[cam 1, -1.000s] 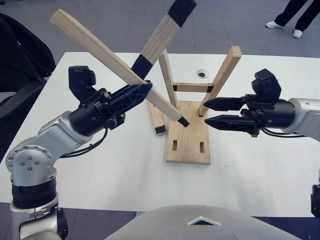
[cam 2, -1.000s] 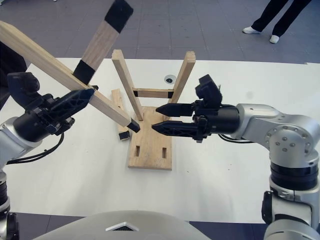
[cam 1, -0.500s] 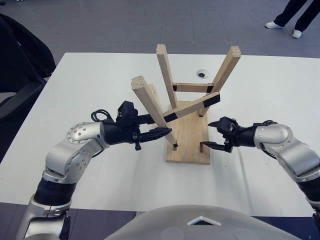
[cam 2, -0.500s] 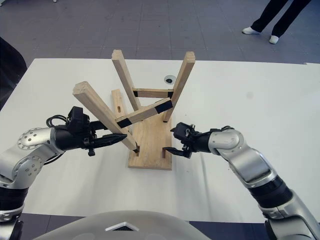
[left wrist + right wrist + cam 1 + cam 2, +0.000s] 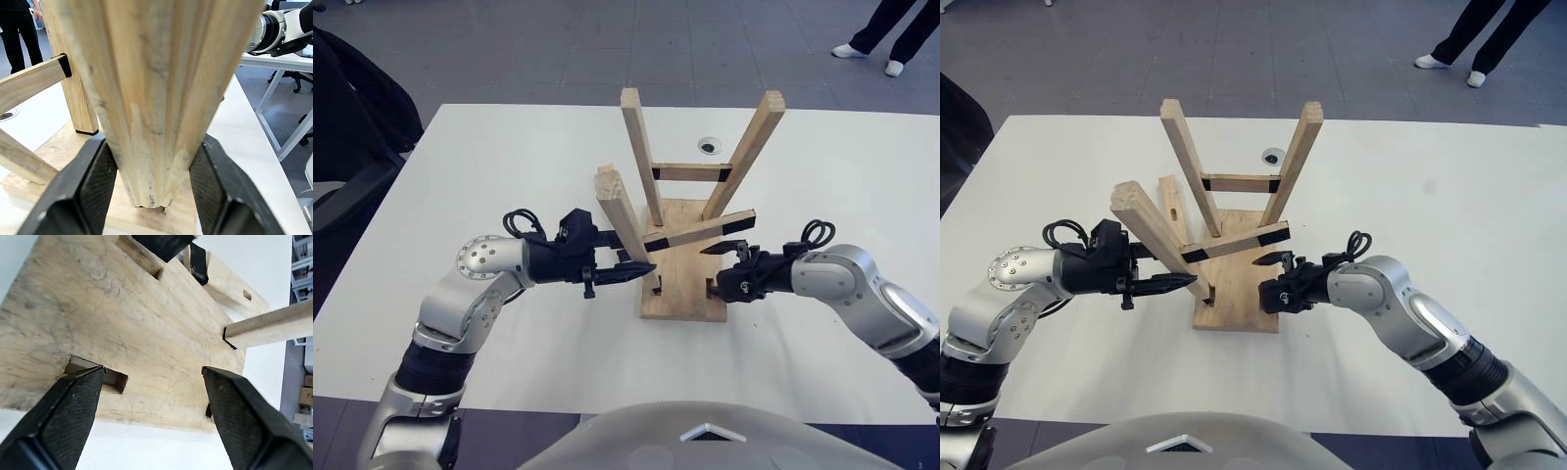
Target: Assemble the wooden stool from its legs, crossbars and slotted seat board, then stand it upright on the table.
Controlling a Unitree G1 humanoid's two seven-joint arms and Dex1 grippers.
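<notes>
The slotted seat board [image 5: 685, 262] lies flat on the table with two legs [image 5: 639, 147] [image 5: 752, 147] standing in its far slots, joined by a crossbar [image 5: 690, 171]. My left gripper [image 5: 641, 269] is shut on a third leg [image 5: 619, 211], tilted, with its foot at the near-left slot. A crossbar [image 5: 700, 231] sticks out from this leg toward the right. In the left wrist view the fingers [image 5: 93, 191] clamp the leg [image 5: 156, 98]. My right gripper [image 5: 707, 271] is open, close over the board's near-right slot [image 5: 98, 377].
A loose leg [image 5: 1172, 206] lies on the white table [image 5: 509, 176] just left of the board. A round cable hole [image 5: 708, 145] sits behind the stool. A dark chair [image 5: 352, 127] stands off the table's left side.
The left gripper brought the leg down from high up, then stood it more upright at the near-left slot. The right gripper came down and drew in toward the near-right slot.
</notes>
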